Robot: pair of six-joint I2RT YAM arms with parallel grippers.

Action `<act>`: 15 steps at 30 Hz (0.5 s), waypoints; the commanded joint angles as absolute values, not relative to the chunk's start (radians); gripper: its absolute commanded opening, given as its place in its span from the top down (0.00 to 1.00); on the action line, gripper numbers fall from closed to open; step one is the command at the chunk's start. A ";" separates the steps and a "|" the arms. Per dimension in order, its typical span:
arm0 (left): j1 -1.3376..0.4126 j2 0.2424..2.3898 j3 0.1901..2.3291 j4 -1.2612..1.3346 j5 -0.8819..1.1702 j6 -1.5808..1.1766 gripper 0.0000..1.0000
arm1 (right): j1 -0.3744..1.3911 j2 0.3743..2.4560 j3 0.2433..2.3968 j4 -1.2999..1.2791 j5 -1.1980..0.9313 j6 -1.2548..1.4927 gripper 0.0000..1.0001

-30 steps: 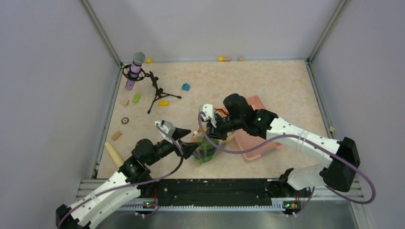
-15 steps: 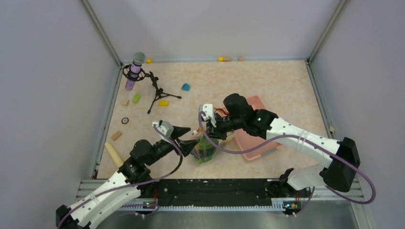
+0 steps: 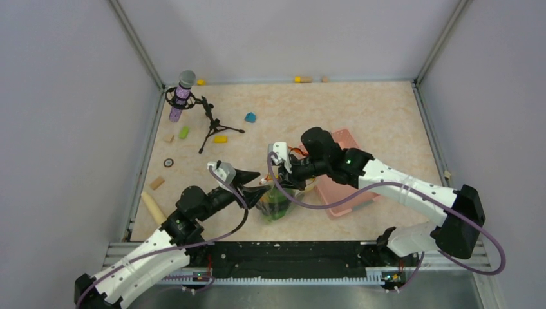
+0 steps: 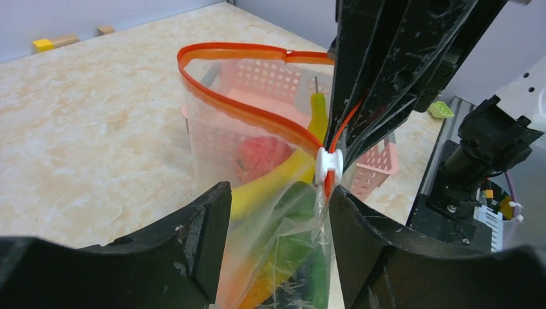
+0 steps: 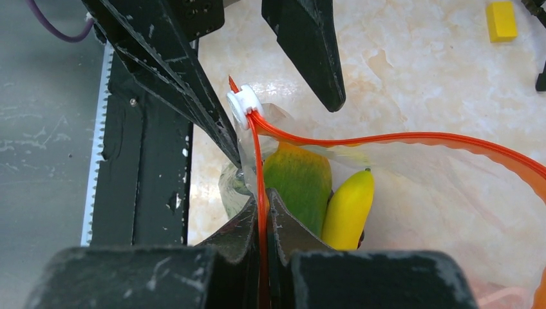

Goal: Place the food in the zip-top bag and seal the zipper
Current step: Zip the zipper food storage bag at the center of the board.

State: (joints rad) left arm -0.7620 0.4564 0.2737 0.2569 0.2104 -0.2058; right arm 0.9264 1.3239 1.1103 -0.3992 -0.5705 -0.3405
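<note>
The zip-top bag (image 3: pixel 277 205) stands upright between both grippers, with its mouth partly open. Inside are food pieces: a yellow banana (image 5: pixel 348 209), a green piece (image 5: pixel 297 183) and a red tomato (image 4: pixel 263 158). My right gripper (image 5: pixel 264 199) is shut on the orange-red zipper (image 5: pixel 259 154) strip and holds the bag up; it also shows in the top view (image 3: pixel 283 177). The white slider tab (image 4: pixel 327 166) sits at the strip's end near my left gripper (image 4: pixel 277 219). That gripper is open, with its fingers on either side of the bag just below the slider; it also shows in the top view (image 3: pixel 259 185).
The pink slatted basket (image 3: pixel 348 190) stands to the right of the bag. A microphone on a tripod (image 3: pixel 183 96) stands at the back left, with small blocks (image 3: pixel 220 138) around it. A wooden cylinder (image 3: pixel 153 207) lies near the left wall.
My left gripper has moved slightly forward and up toward the bag's slider end. The right gripper and the bag have barely moved.
</note>
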 commanded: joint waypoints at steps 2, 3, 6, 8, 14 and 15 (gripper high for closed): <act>-0.763 0.451 0.320 0.323 0.252 -0.183 0.39 | 0.924 1.328 1.106 -0.362 -0.616 -0.376 0.99; -0.764 0.450 0.318 0.327 0.253 -0.181 0.40 | 0.924 1.327 1.104 -0.364 -0.616 -0.380 0.99; -0.762 0.447 0.315 0.325 0.259 -0.176 0.45 | 0.925 1.324 1.105 -0.364 -0.617 -0.380 0.99; -0.762 0.450 0.312 0.326 0.261 -0.176 0.48 | 0.925 1.320 1.105 -0.364 -0.619 -0.380 0.99; -0.762 0.465 0.297 0.333 0.245 -0.175 0.48 | 0.925 1.304 1.094 -0.345 -0.624 -0.371 0.99; -0.763 0.468 0.295 0.336 0.242 -0.175 0.48 | 0.924 1.304 1.094 -0.342 -0.623 -0.371 0.99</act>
